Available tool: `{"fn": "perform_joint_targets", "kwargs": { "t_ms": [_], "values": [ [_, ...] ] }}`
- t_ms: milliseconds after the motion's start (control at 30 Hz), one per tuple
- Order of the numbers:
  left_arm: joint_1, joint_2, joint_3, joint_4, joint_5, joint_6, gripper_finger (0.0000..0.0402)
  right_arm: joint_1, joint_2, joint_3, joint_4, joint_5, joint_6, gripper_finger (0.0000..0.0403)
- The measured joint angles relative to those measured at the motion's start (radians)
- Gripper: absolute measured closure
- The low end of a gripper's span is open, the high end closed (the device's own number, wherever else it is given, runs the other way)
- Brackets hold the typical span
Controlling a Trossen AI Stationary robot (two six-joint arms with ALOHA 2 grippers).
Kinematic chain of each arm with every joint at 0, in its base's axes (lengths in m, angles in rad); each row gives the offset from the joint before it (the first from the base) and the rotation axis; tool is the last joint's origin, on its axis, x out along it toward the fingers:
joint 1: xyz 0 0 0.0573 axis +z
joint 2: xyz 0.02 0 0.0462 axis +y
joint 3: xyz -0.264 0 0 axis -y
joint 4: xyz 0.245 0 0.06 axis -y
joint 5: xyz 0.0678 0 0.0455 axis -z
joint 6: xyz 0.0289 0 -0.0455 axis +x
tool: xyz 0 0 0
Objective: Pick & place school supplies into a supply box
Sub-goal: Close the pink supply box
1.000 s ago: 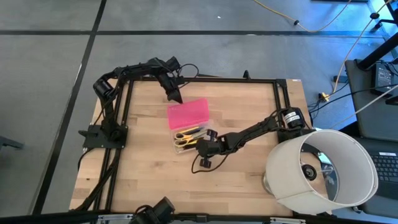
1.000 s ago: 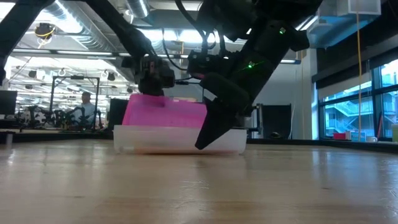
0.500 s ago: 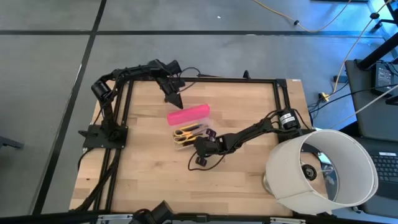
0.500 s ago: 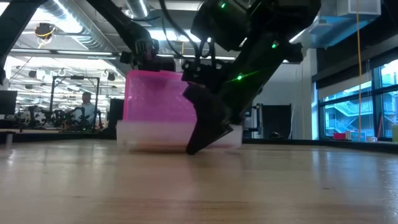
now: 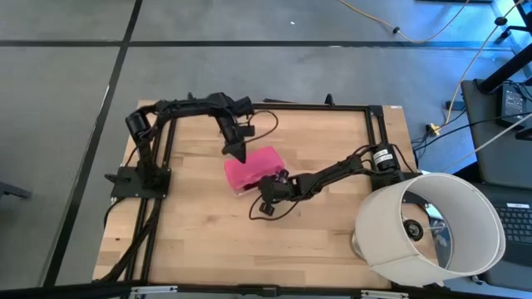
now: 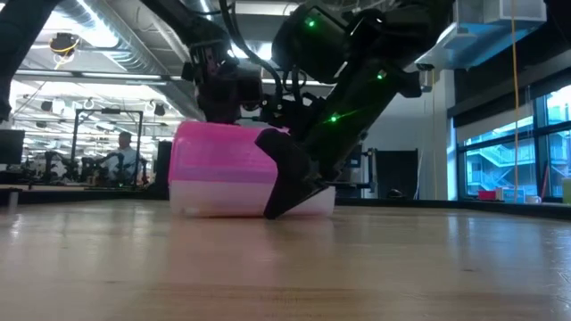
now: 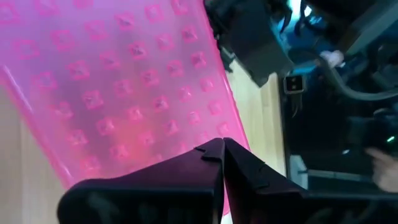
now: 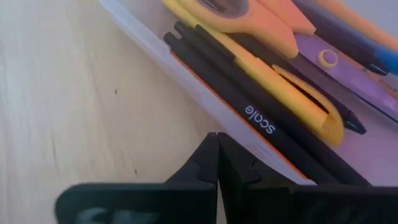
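The left gripper (image 5: 237, 154), pinched shut, pushes down on the bright pink plastic lid (image 5: 249, 168) right under its tip to close the clear box, while the shut right gripper (image 5: 259, 187) braces the box's side just beside it.

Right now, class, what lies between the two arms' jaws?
The pink-lidded supply box lies between the left gripper and the right gripper, both with jaws shut; the high view shows it.
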Motion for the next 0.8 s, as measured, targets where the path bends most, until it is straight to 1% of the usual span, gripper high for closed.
{"fn": "perform_joint_targets", "kwargs": {
  "t_ms": [100,200,300,367,467,533,667,800],
  "values": [
    [-0.036,0.000,0.000,0.000,-0.039,-0.001,0.0400,-0.001,-0.001,0.001,-0.004,-0.028,0.000,0.0399],
    [-0.054,0.000,0.000,0.000,-0.041,-0.017,0.0400,-0.001,-0.002,0.032,-0.063,-0.109,-0.003,0.0396],
    [-0.061,0.000,0.001,0.002,-0.058,-0.038,0.0400,0.003,-0.001,0.087,-0.171,-0.172,-0.032,0.0394],
    [-0.069,-0.001,0.001,0.004,-0.109,-0.056,0.0400,0.007,-0.001,0.129,-0.270,-0.205,-0.058,0.0393],
    [-0.081,-0.001,0.001,0.004,-0.191,-0.066,0.0400,0.012,0.001,0.184,-0.406,-0.225,-0.124,0.0393],
    [-0.082,-0.001,0.001,0.004,-0.195,-0.069,0.0400,0.015,0.001,0.214,-0.458,-0.243,-0.165,0.0392],
    [-0.079,-0.006,0.002,-0.004,-0.195,-0.113,0.0400,0.015,0.000,0.262,-0.500,-0.363,-0.246,0.0394],
    [-0.088,-0.025,0.002,0.000,-0.207,-0.172,0.0400,0.016,-0.033,0.267,-0.518,-0.538,-0.339,0.0398]
  ]
}}
